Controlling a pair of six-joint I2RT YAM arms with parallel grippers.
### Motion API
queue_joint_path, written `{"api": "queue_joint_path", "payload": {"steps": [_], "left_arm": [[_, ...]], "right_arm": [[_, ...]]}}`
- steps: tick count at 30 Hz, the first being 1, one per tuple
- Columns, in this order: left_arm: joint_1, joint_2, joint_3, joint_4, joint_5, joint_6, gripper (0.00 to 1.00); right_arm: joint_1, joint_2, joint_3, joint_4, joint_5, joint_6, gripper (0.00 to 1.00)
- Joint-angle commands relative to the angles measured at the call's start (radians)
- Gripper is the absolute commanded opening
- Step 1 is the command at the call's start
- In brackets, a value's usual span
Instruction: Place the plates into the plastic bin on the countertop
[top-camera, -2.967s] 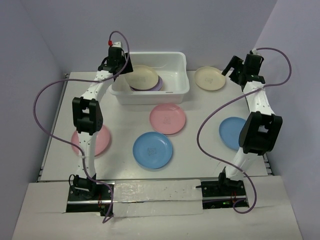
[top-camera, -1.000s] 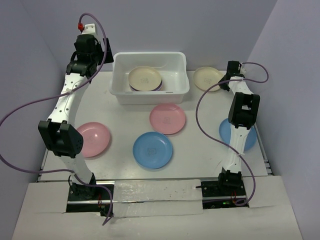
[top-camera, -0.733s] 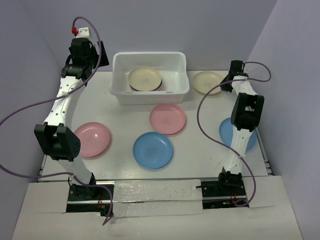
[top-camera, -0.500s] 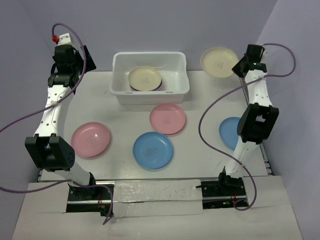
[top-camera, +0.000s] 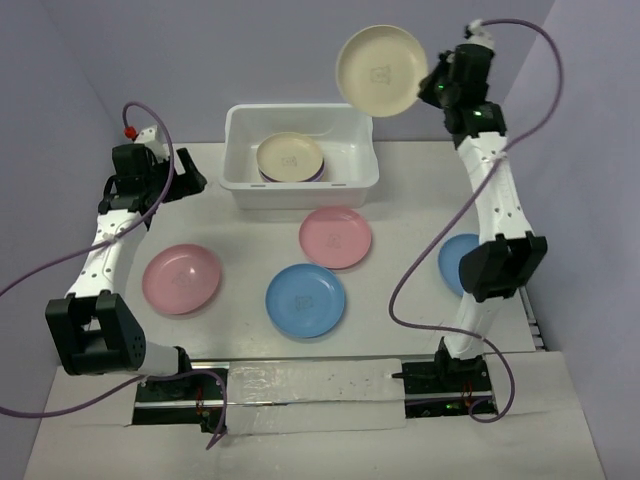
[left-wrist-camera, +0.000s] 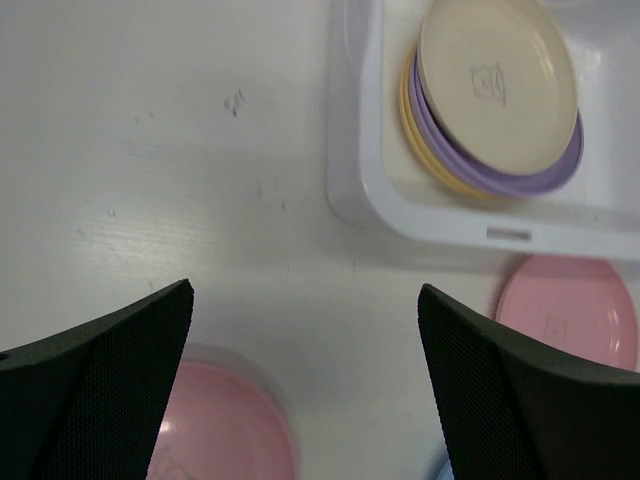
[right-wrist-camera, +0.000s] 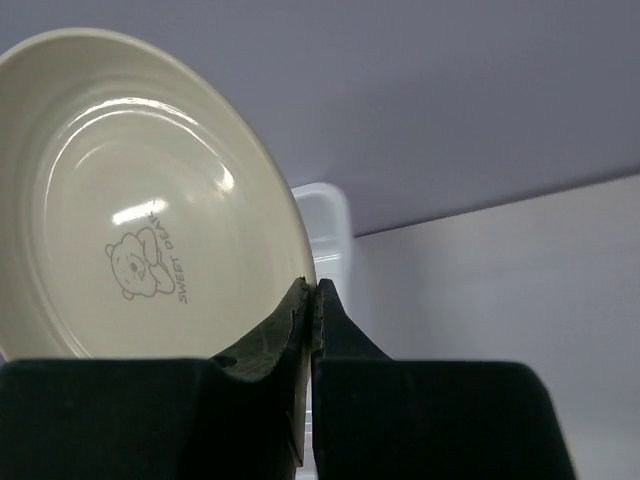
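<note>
My right gripper (top-camera: 432, 88) is shut on the rim of a cream plate (top-camera: 380, 70), held tilted high over the back right of the white plastic bin (top-camera: 300, 192). In the right wrist view the closed gripper (right-wrist-camera: 313, 290) pinches the cream plate (right-wrist-camera: 130, 200) at its edge. Inside the bin a cream plate (top-camera: 290, 157) tops a stack with lilac and yellow ones beneath (left-wrist-camera: 497, 85). My left gripper (top-camera: 190, 180) hangs open and empty left of the bin, above the countertop (top-camera: 240, 240). In its own view the left gripper (left-wrist-camera: 305, 295) holds nothing.
On the countertop lie a pink plate (top-camera: 181, 279) at the left, a pink plate (top-camera: 335, 237) before the bin, a blue plate (top-camera: 305, 300) in the middle and a blue plate (top-camera: 460, 262) partly behind the right arm. Lilac-grey walls close in three sides.
The right gripper has lifted the cream plate off the back right of the table, up and leftward over the bin. The left arm has swung from the back left corner down toward the bin's left side.
</note>
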Motion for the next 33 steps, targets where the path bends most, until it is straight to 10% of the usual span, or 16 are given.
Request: {"api": "queue_joint_path", "payload": {"steps": [1, 8, 22, 29, 33], "left_arm": [[0.019, -0.155, -0.114, 0.043, 0.227, 0.139, 0.99], [0.011, -0.242, -0.272, -0.005, 0.366, 0.299, 0.99], [-0.195, -0.258, -0.406, -0.015, 0.219, 0.432, 0.99], [-0.299, -0.202, -0.425, 0.018, 0.189, 0.392, 0.98], [-0.371, -0.154, -0.411, 0.026, 0.164, 0.355, 0.95]], "right_arm": [[0.149, 0.156, 0.114, 0.066, 0.000, -0.075, 0.00], [0.285, 0.343, 0.173, 0.103, -0.006, -0.084, 0.00], [0.328, 0.566, 0.258, 0.205, 0.065, -0.011, 0.00], [0.328, 0.589, 0.285, 0.279, 0.015, -0.022, 0.75], [0.327, 0.495, 0.229, 0.271, -0.028, -0.036, 0.91]]}}
